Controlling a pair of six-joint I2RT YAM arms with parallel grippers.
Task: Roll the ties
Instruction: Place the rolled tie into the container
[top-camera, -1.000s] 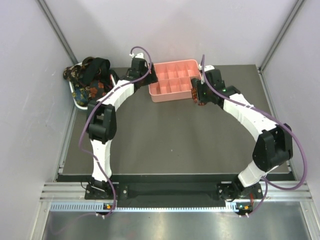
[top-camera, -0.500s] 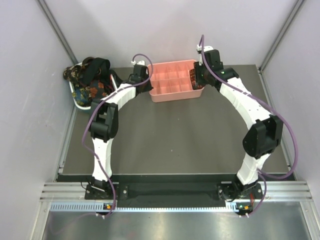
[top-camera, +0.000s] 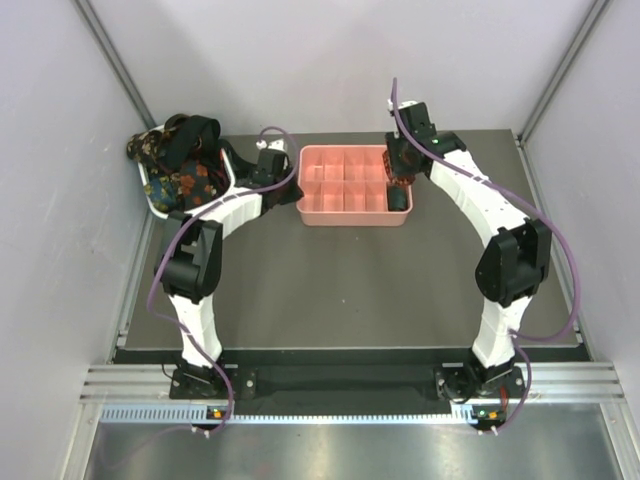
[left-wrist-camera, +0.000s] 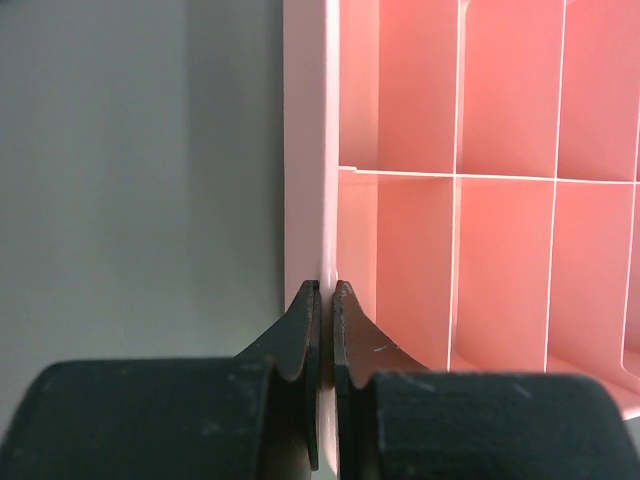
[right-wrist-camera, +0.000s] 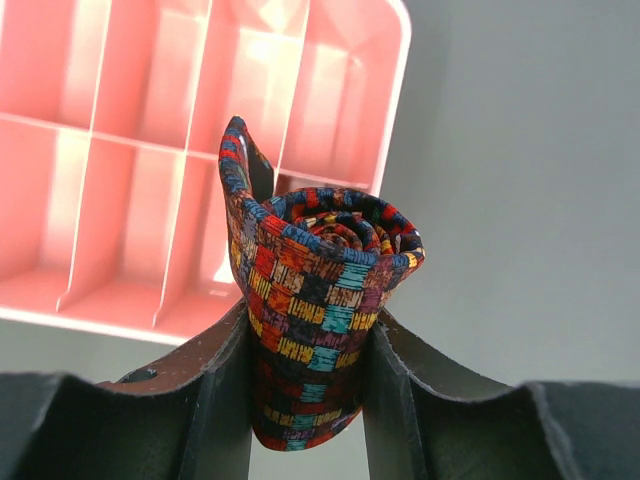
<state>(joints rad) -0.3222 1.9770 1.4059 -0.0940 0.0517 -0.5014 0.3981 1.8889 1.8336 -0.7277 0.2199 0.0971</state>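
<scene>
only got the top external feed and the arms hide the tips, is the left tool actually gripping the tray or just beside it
observer: gripping it. The left wrist view shows the left tool shut across the thin left end wall of the pink compartment tray.
operator: ok and whats in the right tool
observer: the right tool pinches a rolled plaid tie by its sides; the coil's spiral faces the camera and a loose tip sticks up.

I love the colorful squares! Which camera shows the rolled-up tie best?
The right wrist camera: the rolled tie fills the view, spiral and squares clear. From the top it is just a dark speck; the left wrist camera misses it.
</scene>
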